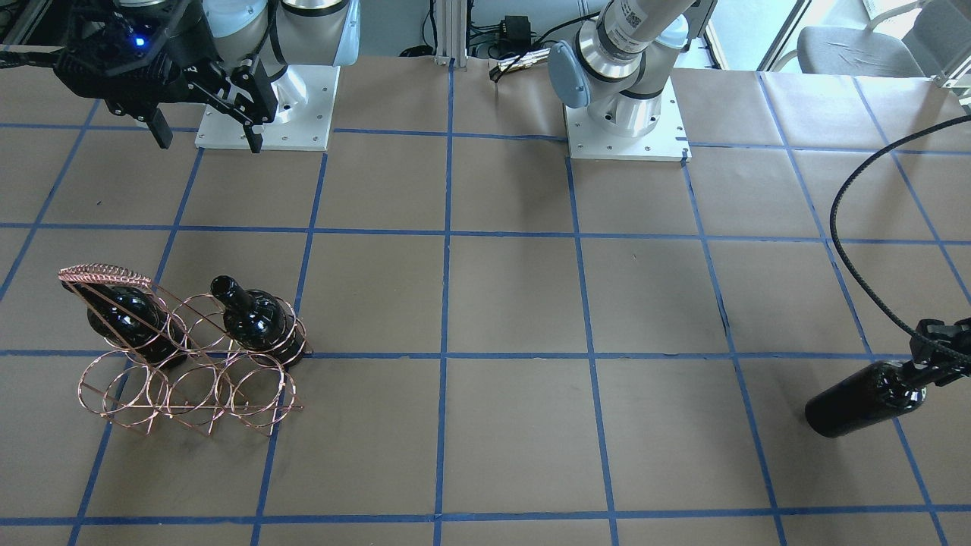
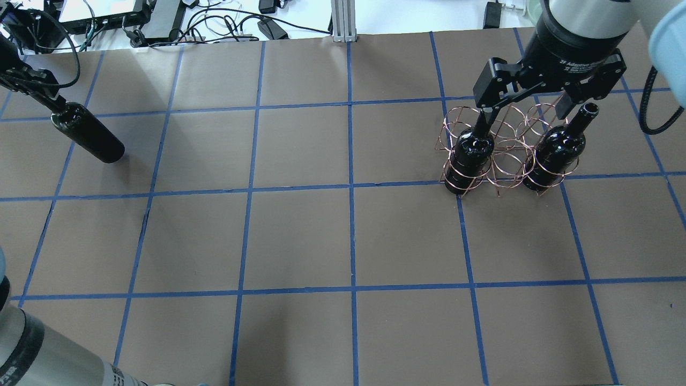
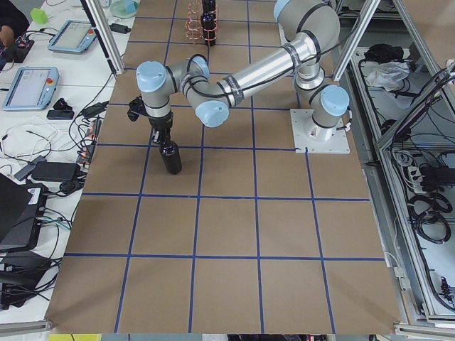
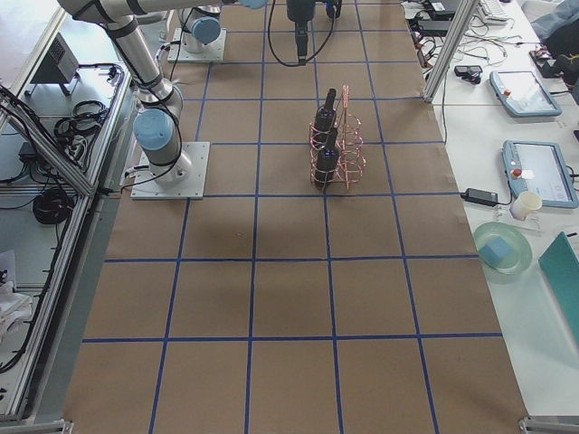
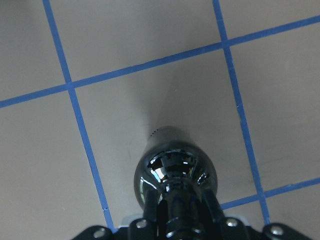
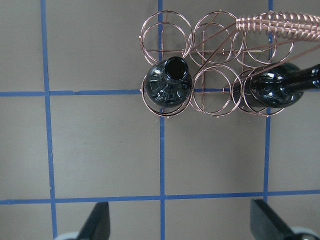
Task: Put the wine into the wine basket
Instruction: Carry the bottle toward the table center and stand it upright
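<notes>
The copper wire wine basket stands on the table and also shows in the overhead view and the right wrist view. Two black bottles stand in its end rings, with the middle rings empty. My right gripper is open and empty above the basket. My left gripper is shut on the neck of a third wine bottle, held upright far from the basket at the table's other end. I cannot tell whether its base touches the table.
The brown table carries a grid of blue tape. A black cable loops over the table by my left arm. Arm bases stand at the robot's side. Tablets and cables lie on a side desk.
</notes>
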Tool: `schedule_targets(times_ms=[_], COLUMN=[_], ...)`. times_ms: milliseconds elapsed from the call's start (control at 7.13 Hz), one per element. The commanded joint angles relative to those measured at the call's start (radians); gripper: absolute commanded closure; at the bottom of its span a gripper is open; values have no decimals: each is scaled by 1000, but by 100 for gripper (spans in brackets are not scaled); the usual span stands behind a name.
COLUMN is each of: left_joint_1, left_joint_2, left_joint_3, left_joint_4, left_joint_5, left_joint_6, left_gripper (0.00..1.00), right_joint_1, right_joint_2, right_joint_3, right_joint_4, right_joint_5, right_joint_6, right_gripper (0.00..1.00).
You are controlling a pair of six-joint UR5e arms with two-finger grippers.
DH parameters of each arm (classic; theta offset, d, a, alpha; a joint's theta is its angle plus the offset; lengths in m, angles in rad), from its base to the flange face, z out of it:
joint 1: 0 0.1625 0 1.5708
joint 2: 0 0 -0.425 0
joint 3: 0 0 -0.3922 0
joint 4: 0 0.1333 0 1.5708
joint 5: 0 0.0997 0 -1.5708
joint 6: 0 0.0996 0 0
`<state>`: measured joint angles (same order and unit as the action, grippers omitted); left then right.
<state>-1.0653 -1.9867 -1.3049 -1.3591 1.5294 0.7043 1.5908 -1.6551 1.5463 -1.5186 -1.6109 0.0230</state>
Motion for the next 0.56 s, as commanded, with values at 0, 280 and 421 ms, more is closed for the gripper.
schedule_targets(times_ms=[0,280,421], left_joint_1=[-109,-244,-313], left_joint_2=[87,176,218], left_joint_3=[-39,-130,-169], left_joint_4=[-32,-28,-26], left_joint_5=[0,-5,-6], left_joint_6=[-173,-374,-457], left_gripper=[100,100,100], right_joint_1=[0,0,0], right_joint_2=[1,1,1], right_joint_3=[0,0,0], right_joint_4=[0,0,2], right_joint_5=[-1,-1,-3], right_joint_6=[-2,-8,-8], right_gripper=[0,0,0])
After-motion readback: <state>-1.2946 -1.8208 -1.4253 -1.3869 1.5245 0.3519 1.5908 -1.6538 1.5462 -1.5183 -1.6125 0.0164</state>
